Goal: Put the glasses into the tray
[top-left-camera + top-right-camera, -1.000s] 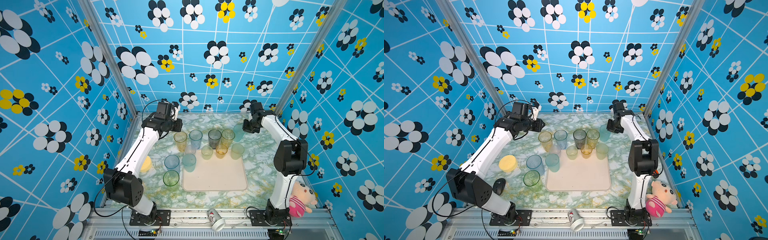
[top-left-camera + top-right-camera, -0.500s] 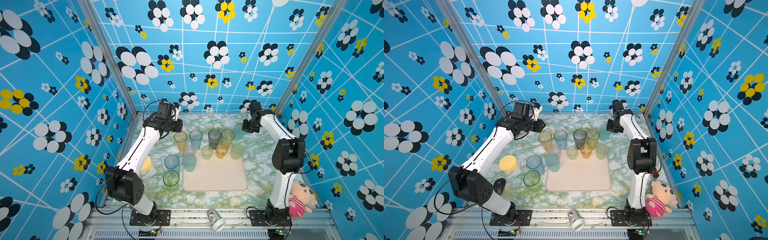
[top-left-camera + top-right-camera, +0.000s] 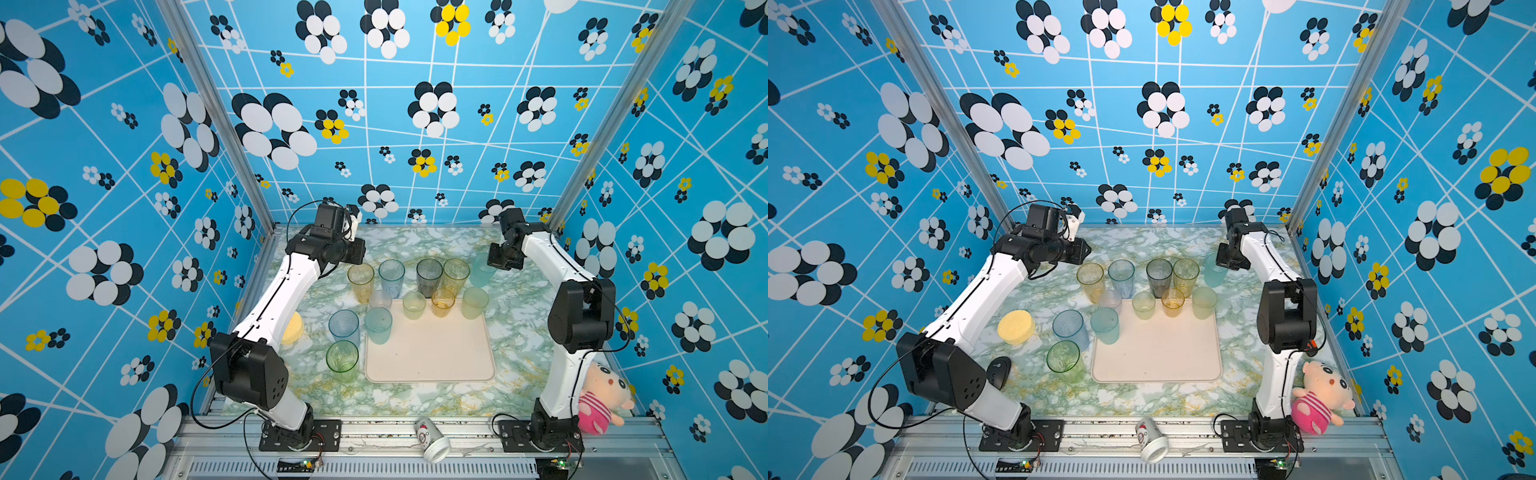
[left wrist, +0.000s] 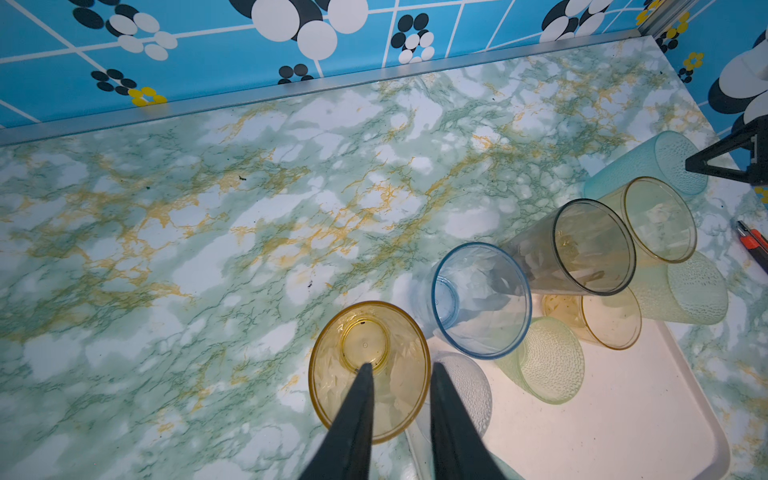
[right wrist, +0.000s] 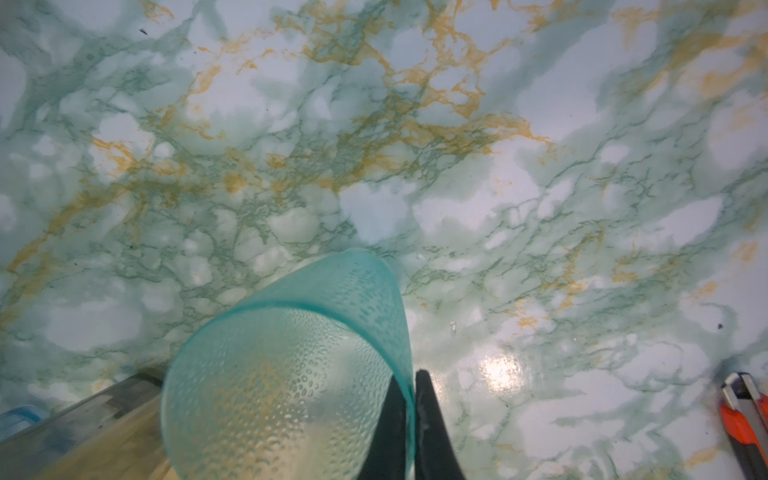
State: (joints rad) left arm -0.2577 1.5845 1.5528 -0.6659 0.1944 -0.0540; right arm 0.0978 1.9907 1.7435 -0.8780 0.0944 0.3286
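The cream-pink tray (image 3: 432, 357) (image 3: 1158, 357) lies mid-table. Several glasses stand in a row behind it and along its far rim. My right gripper (image 5: 413, 374) is shut on the wall of the teal glass (image 5: 282, 374) (image 3: 482, 270) at the right end of that row, one finger inside and one outside. My left gripper (image 4: 401, 365) is open over the tall amber glass (image 4: 332, 365) (image 3: 360, 282) at the left end. Its jaws are still well above the glass, not around its wall. A blue glass (image 3: 344, 326) and a green glass (image 3: 342, 359) stand left of the tray.
A pale-yellow round dish (image 3: 1016, 326) sits near the left arm. An orange box cutter (image 5: 744, 411) lies on the table by the right gripper. A paper cup (image 3: 432, 438) lies on the front rail. A plush toy (image 3: 602, 395) leans at the right arm's base.
My right gripper's jaws have closed onto the teal glass's wall. The left gripper stays at the same width over the amber glass, and both arms have barely shifted.
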